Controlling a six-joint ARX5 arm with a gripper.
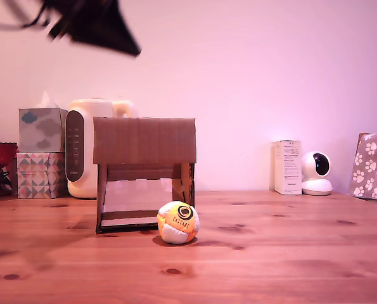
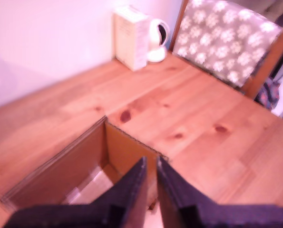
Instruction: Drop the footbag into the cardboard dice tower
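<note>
The end effector (image 2: 151, 164) hangs high over the tower (image 1: 144, 174), its two dark fingers (image 2: 131, 183) nearly together with only a thin gap and nothing between them, so it is clenched and empty; in the exterior view it is a dark blur (image 1: 90, 22) at the upper left. Directly beneath it the wrist view looks down into the tower's open top, brown walls falling to a pale ramp. The footbag (image 1: 178, 222) is far below the end effector, resting on the tabletop (image 1: 289, 253) just in front of the tower's leg on the exterior view's right, logo facing the camera. As I judge it, the ball has already been dropped through the tower and has come out at its front. The tabletop is knotty pine, under pinkish light. Further out, against the pale wall, stand tissue boxes (image 1: 41, 152), a white appliance (image 1: 87, 149), a white carton (image 1: 287, 166), a small round camera (image 1: 317, 172), and a paw-print cushion (image 1: 372, 164) on a chair.
</note>
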